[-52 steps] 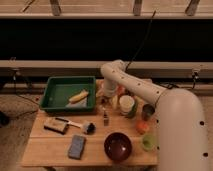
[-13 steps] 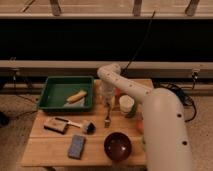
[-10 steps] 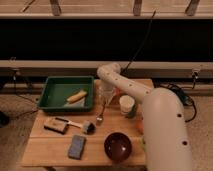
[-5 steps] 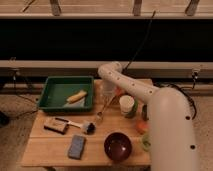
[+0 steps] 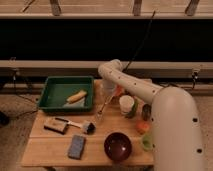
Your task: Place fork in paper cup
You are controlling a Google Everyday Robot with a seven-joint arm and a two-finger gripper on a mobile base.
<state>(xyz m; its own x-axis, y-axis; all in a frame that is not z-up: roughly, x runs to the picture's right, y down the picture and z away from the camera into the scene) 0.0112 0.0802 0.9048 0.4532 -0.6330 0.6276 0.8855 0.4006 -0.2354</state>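
My gripper (image 5: 108,95) hangs over the table's middle back, just right of the green tray, and is shut on the upper end of the fork (image 5: 103,108). The fork is slim and silvery. It slants down and to the left from the gripper, and its lower tip is at or just above the tabletop. The paper cup (image 5: 126,104) is short and white. It stands upright a little to the right of the gripper and apart from it, and its open mouth shows nothing inside.
A green tray (image 5: 55,86) holds a yellow item at back left. A wooden block (image 5: 55,125), a pale-handled brush (image 5: 80,125), a blue sponge (image 5: 76,146) and a dark red bowl (image 5: 118,146) lie in front. A dark cup (image 5: 146,111), an orange item (image 5: 143,126) and a green cup (image 5: 146,141) stand right.
The gripper has stayed over the same spot, moving only slightly with the fork's upper end. The other things have not moved.
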